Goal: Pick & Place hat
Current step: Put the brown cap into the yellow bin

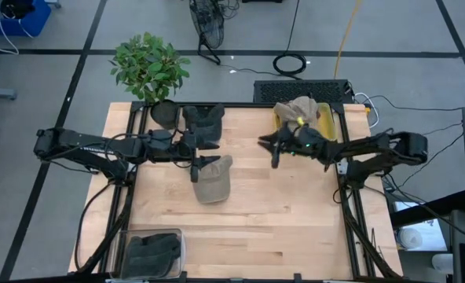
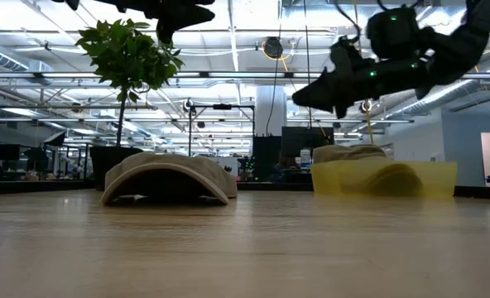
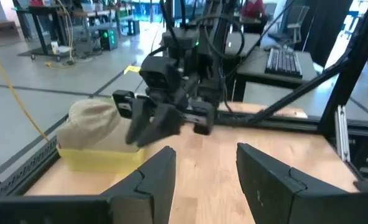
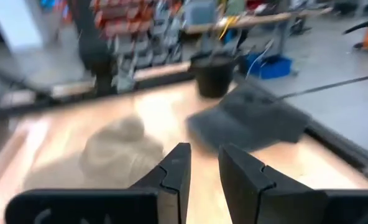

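Observation:
A tan hat (image 1: 214, 185) lies crown up on the wooden table, left of centre; its brim edges rest on the wood in the low view (image 2: 166, 178). My left gripper (image 1: 210, 161) hovers well above the hat's far edge, pointing level, open and empty (image 3: 206, 152). My right gripper (image 1: 268, 149) hangs in the air just left of the yellow bin (image 1: 327, 126), pointing toward the table's left; its fingers (image 4: 204, 152) stand a narrow gap apart with nothing between them. The tan hat (image 4: 119, 149) shows ahead of it.
The yellow bin at the far right holds more tan hats (image 1: 299, 110). A dark hat (image 1: 203, 122) lies at the far edge beside a potted plant (image 1: 150, 71). A clear bin (image 1: 152, 253) with dark hats sits at the near left corner. Bare wood spans the near middle.

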